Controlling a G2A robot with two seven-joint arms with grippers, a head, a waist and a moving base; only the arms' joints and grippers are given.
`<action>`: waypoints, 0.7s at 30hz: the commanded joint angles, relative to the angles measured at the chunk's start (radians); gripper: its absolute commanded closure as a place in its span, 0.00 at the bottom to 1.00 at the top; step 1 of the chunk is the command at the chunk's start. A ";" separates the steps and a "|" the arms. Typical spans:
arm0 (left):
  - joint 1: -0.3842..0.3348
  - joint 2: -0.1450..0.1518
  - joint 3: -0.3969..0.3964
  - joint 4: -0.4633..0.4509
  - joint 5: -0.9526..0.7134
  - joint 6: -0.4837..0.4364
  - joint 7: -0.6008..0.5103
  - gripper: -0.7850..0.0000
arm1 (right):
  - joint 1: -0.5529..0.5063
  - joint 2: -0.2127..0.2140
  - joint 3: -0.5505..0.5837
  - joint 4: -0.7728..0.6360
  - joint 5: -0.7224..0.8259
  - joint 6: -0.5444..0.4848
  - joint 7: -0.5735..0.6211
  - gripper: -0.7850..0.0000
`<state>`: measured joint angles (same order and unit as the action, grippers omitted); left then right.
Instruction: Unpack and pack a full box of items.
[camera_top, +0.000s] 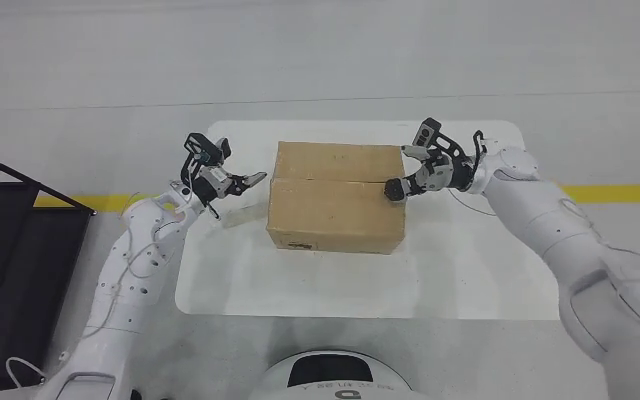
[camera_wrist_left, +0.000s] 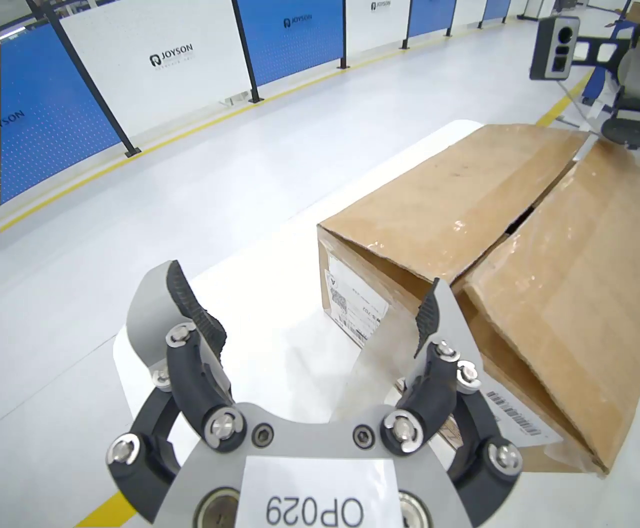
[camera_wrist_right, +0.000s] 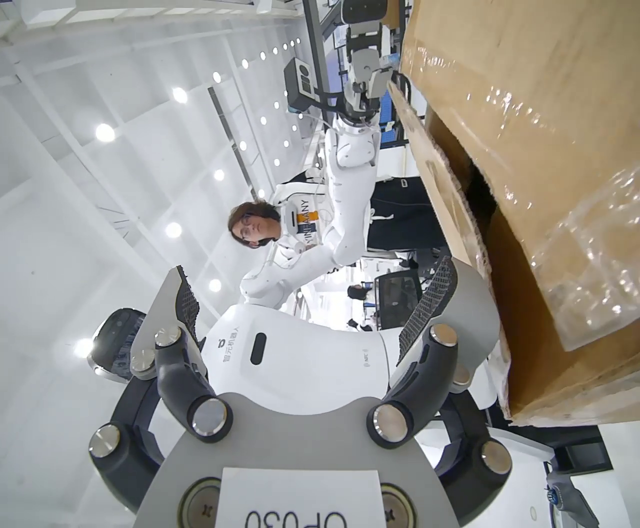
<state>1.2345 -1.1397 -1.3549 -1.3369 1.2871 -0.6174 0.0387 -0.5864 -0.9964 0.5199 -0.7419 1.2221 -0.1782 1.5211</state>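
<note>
Cardboard box (camera_top: 336, 197) sits mid-width on the white table (camera_top: 460, 290), nearer its far edge, long side across, top flaps folded shut; centre seam (camera_wrist_left: 522, 217) gapes a little, so it doesn't look sealed. Handling, my read: task says full, so assume heavy, and it looks too wide for either pincer to span; walls and corners stiff, flaps thin and bendy, likely to fold at the crease rather than carry load; clear tape (camera_wrist_right: 590, 280) on the board is glossy, pads may slip there. Best hold — free edge of a top flap at the seam, near an end where the gap shows; pinch bare board and peel up and outward; don't lift the box by a flap. Left gripper (camera_wrist_left: 305, 295) wide open, empty, just beside the box's left end near the upper corner; one finger close to the end face with the shipping label (camera_wrist_left: 350, 305), contact can't be told. Right gripper (camera_wrist_right: 314, 280) also wide open, empty, at the box's right end by the seam; one fingertip against or just off the edge — can't tell which; box lies between the two pincers.
</note>
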 joint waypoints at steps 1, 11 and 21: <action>-0.003 0.000 0.010 0.005 0.022 0.010 -0.021 0.00 | 0.010 -0.016 -0.003 0.029 -0.014 -0.001 -0.010 0.00; -0.013 0.003 0.045 0.023 0.130 0.041 -0.018 0.00 | 0.043 -0.092 -0.019 0.147 -0.092 0.015 -0.074 0.00; -0.053 -0.002 0.084 0.083 0.167 0.057 -0.014 0.00 | 0.056 -0.129 0.013 0.230 -0.118 -0.007 -0.054 0.00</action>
<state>1.1852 -1.1417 -1.2732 -1.2591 1.4410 -0.5667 0.0285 -0.5302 -1.1236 0.5299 -0.5177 1.1062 -0.1863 1.4650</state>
